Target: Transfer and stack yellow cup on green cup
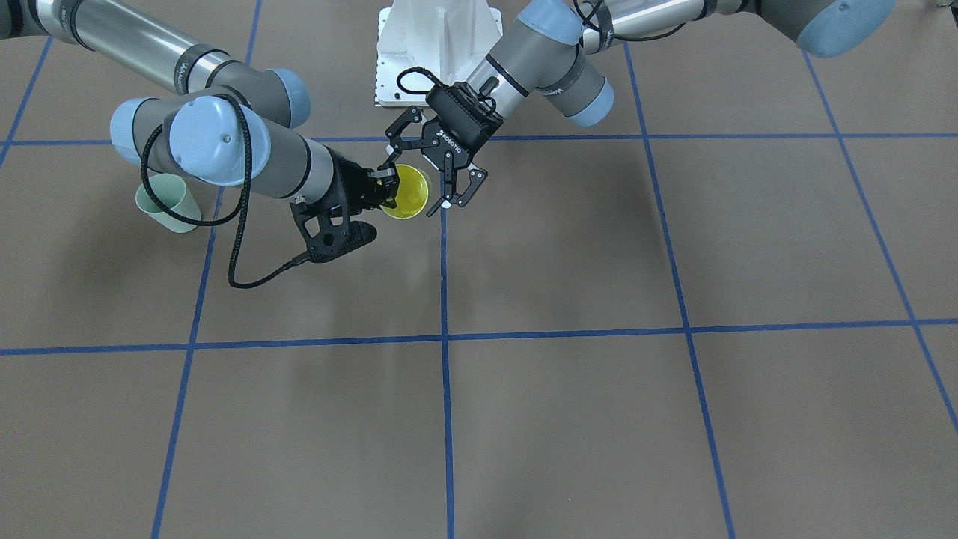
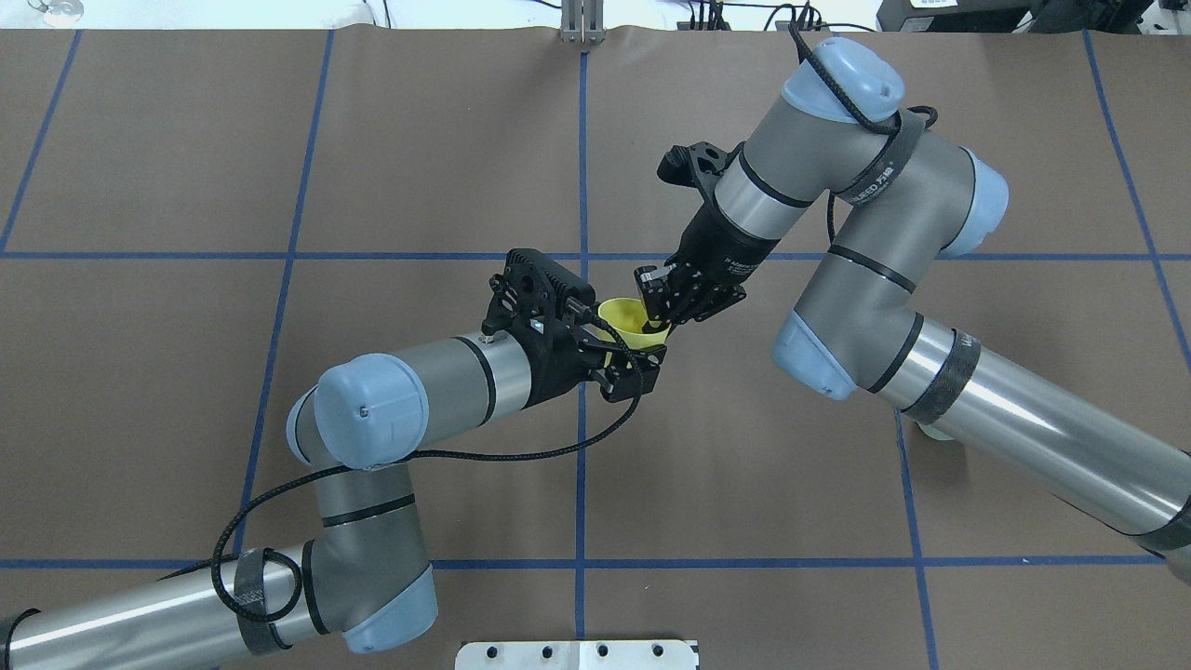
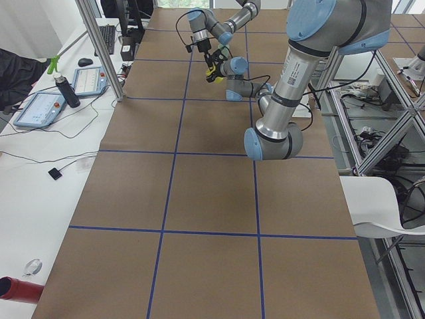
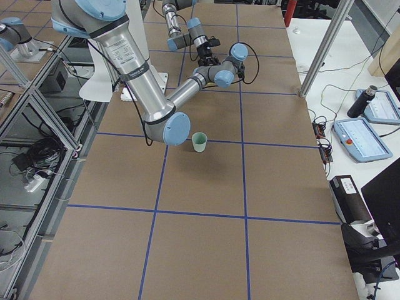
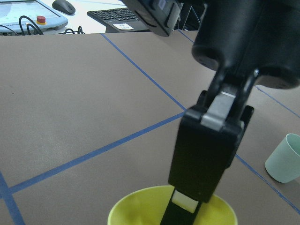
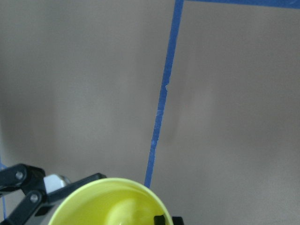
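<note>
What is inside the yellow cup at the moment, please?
One finger of the right gripper dips inside the yellow cup, pinching its wall. The rest of the interior shows bare yellow. The finger covers part of the inner wall behind it.

Yellow cup (image 1: 408, 193): small, bright yellow plastic, tapered, plain, no handle. It was off the table (image 1: 599, 247), held aloft near mid-table, tilted with the mouth toward the front camera. The inside looked empty. The right gripper (image 1: 388, 189) pinched its wall at the rim, one finger inside the cup and the other outside.

Green cup (image 4: 199, 142): pale mint, same tapered shape, no handle. It stood upright on the table on the robot's right side, mouth up, empty as far as could be seen, just beside a blue tape line (image 4: 250, 142). It stood free, well apart from the yellow cup; the two were not stacked.
</note>
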Action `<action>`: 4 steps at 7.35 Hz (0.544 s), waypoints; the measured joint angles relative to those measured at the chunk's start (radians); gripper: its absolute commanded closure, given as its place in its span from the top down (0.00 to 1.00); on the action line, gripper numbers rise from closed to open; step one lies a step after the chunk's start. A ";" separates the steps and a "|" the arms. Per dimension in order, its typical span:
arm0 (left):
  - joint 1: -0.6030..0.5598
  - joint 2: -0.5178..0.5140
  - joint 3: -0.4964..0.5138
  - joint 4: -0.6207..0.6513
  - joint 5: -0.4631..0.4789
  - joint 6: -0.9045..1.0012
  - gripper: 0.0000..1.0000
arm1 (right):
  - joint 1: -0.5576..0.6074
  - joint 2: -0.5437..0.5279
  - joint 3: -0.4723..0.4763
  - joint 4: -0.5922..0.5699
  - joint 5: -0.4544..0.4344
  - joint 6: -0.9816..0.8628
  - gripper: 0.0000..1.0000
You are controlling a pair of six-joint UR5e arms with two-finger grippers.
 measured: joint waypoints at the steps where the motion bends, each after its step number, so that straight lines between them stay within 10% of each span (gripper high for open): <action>1: -0.002 0.000 0.000 -0.003 0.001 0.000 1.00 | 0.000 -0.003 0.001 0.000 -0.004 -0.001 0.00; 4: -0.005 0.004 -0.003 -0.006 0.000 -0.004 1.00 | 0.012 -0.011 -0.001 0.000 -0.035 -0.002 0.00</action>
